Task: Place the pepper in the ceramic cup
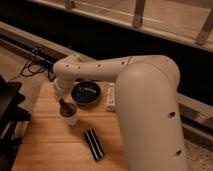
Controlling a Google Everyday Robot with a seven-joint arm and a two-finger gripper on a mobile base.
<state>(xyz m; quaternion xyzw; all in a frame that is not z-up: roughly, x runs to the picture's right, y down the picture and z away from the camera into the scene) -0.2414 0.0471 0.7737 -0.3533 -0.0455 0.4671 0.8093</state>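
Observation:
The off-white ceramic cup (69, 117) stands on the wooden table (50, 145), left of centre. The dark red-brown pepper (64, 104) pokes out of the cup's mouth, leaning to the upper left. My gripper (60, 95) hangs at the end of the white arm, right above the cup's left rim and close to the pepper's top end. Whether it still touches the pepper cannot be told.
A dark blue-black bowl (86, 93) sits just behind and right of the cup. A white tube (111, 98) lies right of the bowl. A dark ribbed block (93, 144) lies in front of the cup. My bulky arm (150, 115) covers the table's right side. Black equipment (7, 110) stands at the left.

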